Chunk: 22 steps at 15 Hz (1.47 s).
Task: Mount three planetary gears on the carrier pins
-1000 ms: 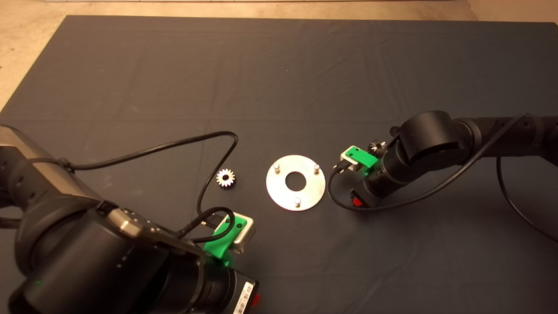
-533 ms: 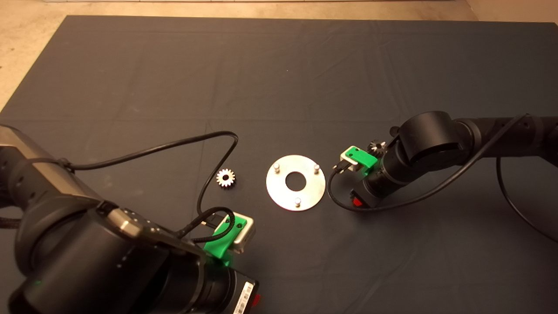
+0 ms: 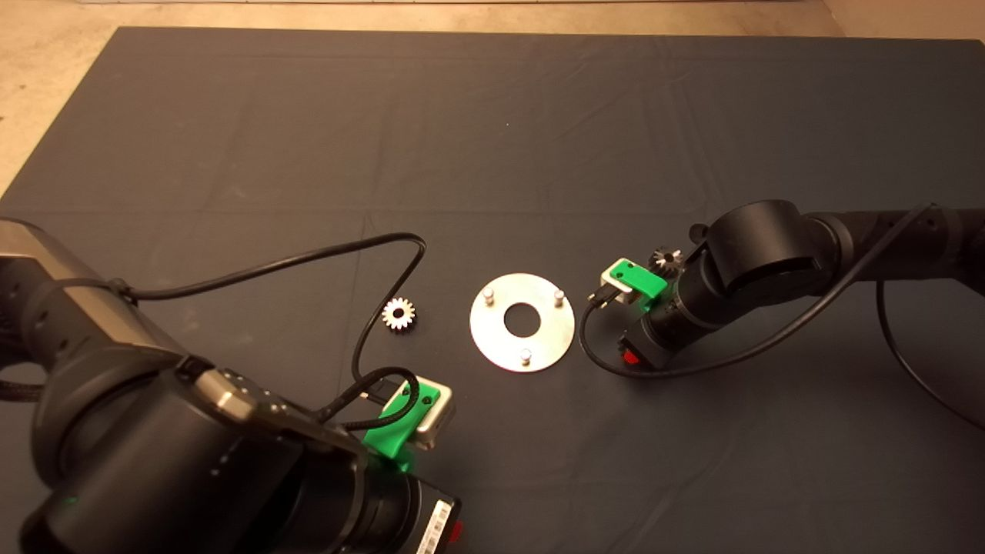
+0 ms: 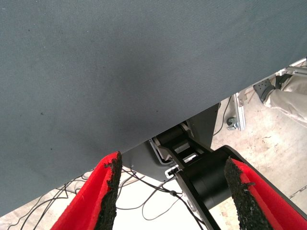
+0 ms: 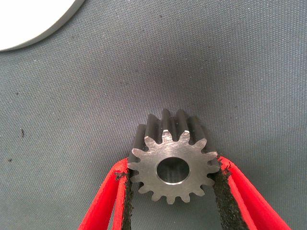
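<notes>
The shiny carrier disc (image 3: 486, 332) lies mid-mat with three upright pins (image 3: 488, 295), all bare. One planetary gear (image 3: 399, 314) lies on the mat left of the disc. A second gear (image 3: 666, 259) shows partly behind the right arm. My right gripper (image 5: 172, 196) is just right of the disc and shut on a third gear (image 5: 172, 165), its pads (image 5: 221, 191) touching both sides, low over the mat. The head view hides this gear under the wrist (image 3: 650, 323). My left gripper (image 4: 172, 191) is open and empty at the mat's near edge.
The disc's rim (image 5: 29, 19) shows in the right wrist view close to the held gear. A black cable (image 3: 308, 261) loops over the mat near the left gear. A person's leg (image 4: 288, 93) shows past the mat's edge in the left wrist view.
Both arms have shifted very slightly. The gears on the mat and the disc have not moved.
</notes>
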{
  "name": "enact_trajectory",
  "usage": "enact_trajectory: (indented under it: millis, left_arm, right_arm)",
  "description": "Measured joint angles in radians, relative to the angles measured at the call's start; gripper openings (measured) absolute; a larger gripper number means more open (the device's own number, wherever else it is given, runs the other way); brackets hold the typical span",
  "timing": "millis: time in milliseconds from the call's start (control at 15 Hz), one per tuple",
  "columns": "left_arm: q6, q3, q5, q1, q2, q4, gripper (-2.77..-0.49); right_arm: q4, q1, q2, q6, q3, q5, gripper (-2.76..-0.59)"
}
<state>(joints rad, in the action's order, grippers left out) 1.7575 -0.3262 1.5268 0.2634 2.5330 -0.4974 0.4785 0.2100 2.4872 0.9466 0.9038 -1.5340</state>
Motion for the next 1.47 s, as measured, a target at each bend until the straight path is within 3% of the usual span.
enact_trajectory:
  millis: [267, 400, 533, 733, 933, 1133, 1467]
  left_arm:
    - [0.000, 0.000, 0.000, 0.000, 0.002, 0.000, -1.79]
    - [0.000, 0.000, 0.000, 0.000, 0.002, 0.000, -1.79]
    - [0.001, 0.000, 0.000, 0.000, 0.002, 0.000, -1.79]
    - [0.001, 0.000, 0.000, 0.000, 0.002, 0.000, -1.79]
    - [0.000, 0.000, 0.000, 0.000, 0.004, 0.000, -1.79]
    - [0.000, 0.000, 0.000, 0.000, 0.002, 0.000, -1.79]
    - [0.000, 0.000, 0.000, 0.000, 0.002, 0.000, -1.79]
  right_arm:
    - [0.001, -0.003, -0.058, 0.000, -0.087, 0.009, -2.40]
    - [0.001, 0.029, -0.098, 0.001, -0.131, -0.004, -2.41]
    - [0.001, 0.063, -0.111, 0.004, -0.167, -0.007, -2.41]
    - [-0.005, 0.087, -0.110, 0.013, -0.237, 0.006, -2.41]
    - [-0.009, 0.123, -0.113, 0.051, -0.294, -0.001, -2.41]
    - [-0.009, 0.160, -0.072, 0.088, -0.324, -0.004, -2.42]
    - [-0.014, 0.167, 0.053, 0.125, -0.329, -0.003, -2.42]
